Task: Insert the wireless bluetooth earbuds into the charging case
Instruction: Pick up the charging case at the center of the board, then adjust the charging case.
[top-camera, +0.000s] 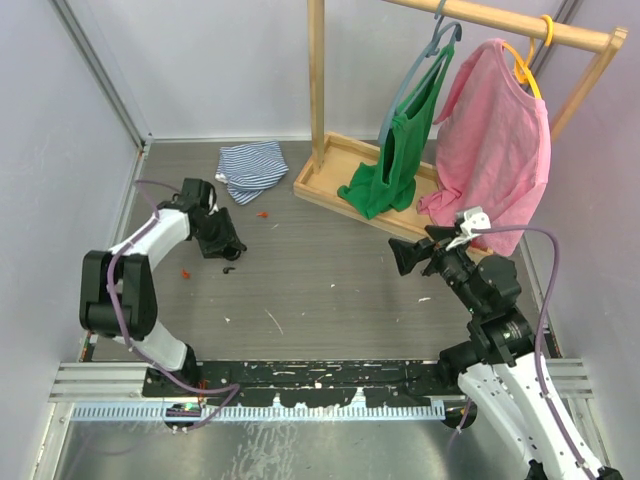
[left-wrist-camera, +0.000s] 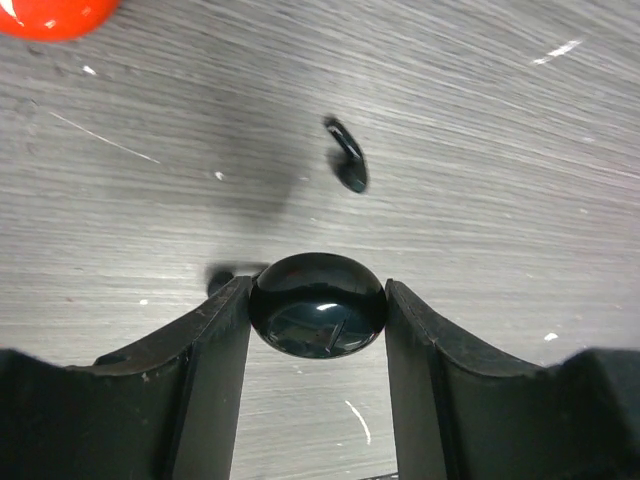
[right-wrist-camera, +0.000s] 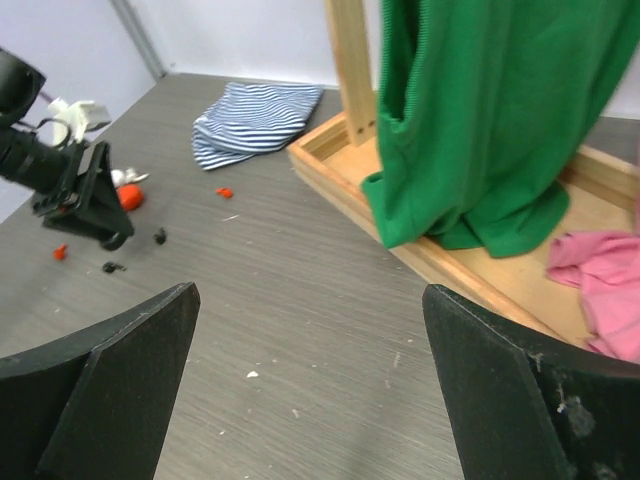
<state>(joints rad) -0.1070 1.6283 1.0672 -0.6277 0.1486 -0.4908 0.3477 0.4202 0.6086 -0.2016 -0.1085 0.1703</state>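
My left gripper (top-camera: 226, 246) is shut on a glossy black round charging case (left-wrist-camera: 318, 310), pinched between its fingertips low over the table. A black earbud (left-wrist-camera: 347, 155) lies on the table just beyond it, and also shows in the top view (top-camera: 229, 270). One orange earbud (top-camera: 186, 272) lies left of the gripper and another (top-camera: 263, 214) lies behind it. An orange round case (left-wrist-camera: 50, 15) sits at the upper left edge of the left wrist view. My right gripper (top-camera: 403, 256) is open and empty, far to the right, pointing at the left gripper (right-wrist-camera: 85, 200).
A striped cloth (top-camera: 250, 168) lies at the back left. A wooden clothes rack with a tray base (top-camera: 325, 180) stands at the back right, holding a green top (top-camera: 405, 150) and a pink top (top-camera: 495, 130). Walls close in both sides.
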